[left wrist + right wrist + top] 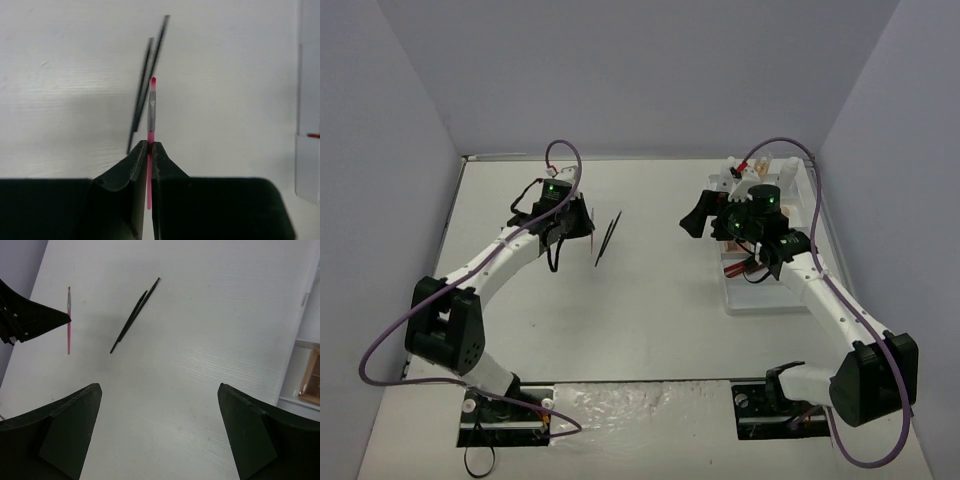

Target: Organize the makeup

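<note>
My left gripper (150, 146) is shut on a thin pink brush (152, 107) and holds it above the table, its tip pointing away. It also shows in the right wrist view (68, 325). Two thin black brushes (147, 75) lie side by side on the table just beyond the pink one; they show in the top view (608, 238) right of the left gripper (576, 226). My right gripper (712, 222) is open and empty, hovering left of the white tray (752, 300). Its fingers (75, 420) are spread wide over bare table.
The white compartmented tray stands at the right, with red and black tubes (746, 270) and beige items (752, 172) partly hidden by my right arm. Its edge shows in the wrist views (307, 165) (304, 365). Grey walls enclose the table.
</note>
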`<move>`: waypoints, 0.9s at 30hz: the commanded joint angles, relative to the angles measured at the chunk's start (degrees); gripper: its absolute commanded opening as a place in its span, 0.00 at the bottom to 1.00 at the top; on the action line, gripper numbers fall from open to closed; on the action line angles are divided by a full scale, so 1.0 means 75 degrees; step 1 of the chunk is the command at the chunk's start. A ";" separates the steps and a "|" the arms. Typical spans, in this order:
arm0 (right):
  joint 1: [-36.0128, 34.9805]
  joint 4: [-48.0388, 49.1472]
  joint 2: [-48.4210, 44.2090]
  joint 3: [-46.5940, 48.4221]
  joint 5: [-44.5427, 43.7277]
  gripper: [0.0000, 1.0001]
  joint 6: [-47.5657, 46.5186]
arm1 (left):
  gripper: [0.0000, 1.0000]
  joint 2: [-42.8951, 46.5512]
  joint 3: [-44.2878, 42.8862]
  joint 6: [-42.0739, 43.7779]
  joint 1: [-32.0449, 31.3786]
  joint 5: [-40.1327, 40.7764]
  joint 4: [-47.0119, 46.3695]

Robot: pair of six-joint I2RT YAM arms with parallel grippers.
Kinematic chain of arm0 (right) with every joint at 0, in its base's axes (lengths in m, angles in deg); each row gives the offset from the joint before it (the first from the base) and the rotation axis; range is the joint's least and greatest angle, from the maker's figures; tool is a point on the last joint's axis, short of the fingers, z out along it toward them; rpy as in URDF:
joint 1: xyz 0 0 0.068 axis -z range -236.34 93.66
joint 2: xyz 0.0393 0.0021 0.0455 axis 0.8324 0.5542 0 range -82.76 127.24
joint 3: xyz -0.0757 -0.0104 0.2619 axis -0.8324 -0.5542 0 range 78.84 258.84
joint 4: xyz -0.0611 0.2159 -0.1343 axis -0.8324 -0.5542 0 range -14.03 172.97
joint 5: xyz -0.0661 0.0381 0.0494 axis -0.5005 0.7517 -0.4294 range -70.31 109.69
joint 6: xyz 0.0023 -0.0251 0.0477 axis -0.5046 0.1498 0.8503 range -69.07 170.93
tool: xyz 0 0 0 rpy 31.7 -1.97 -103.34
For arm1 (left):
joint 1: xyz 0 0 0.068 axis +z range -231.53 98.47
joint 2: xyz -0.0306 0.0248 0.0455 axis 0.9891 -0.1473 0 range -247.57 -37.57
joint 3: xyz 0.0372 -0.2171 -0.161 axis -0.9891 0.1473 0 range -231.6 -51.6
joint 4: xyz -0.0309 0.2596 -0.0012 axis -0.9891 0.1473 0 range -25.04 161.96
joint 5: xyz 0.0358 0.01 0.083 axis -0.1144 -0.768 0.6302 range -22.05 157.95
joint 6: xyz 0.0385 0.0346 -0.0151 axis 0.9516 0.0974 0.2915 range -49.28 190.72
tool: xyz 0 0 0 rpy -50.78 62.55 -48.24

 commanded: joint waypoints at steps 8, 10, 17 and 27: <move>-0.0863 0.1499 0.0696 0.1162 0.0638 0.89 0.1130 | 0.00 0.1195 0.0178 0.1442 -0.1258 -0.2317 -0.2715; -0.0931 0.1572 0.0783 0.1220 0.0565 0.86 0.1225 | 0.00 0.1229 0.0099 0.1397 -0.1367 -0.2378 -0.2785; -0.1100 0.1888 0.0940 0.1178 0.0353 0.72 0.1508 | 0.00 0.1281 -0.0074 0.1202 -0.1667 -0.2629 -0.3133; -0.1223 0.2228 0.1075 0.0958 0.0355 0.57 0.1791 | 0.00 0.1080 -0.0159 0.0866 -0.1925 -0.2741 -0.3643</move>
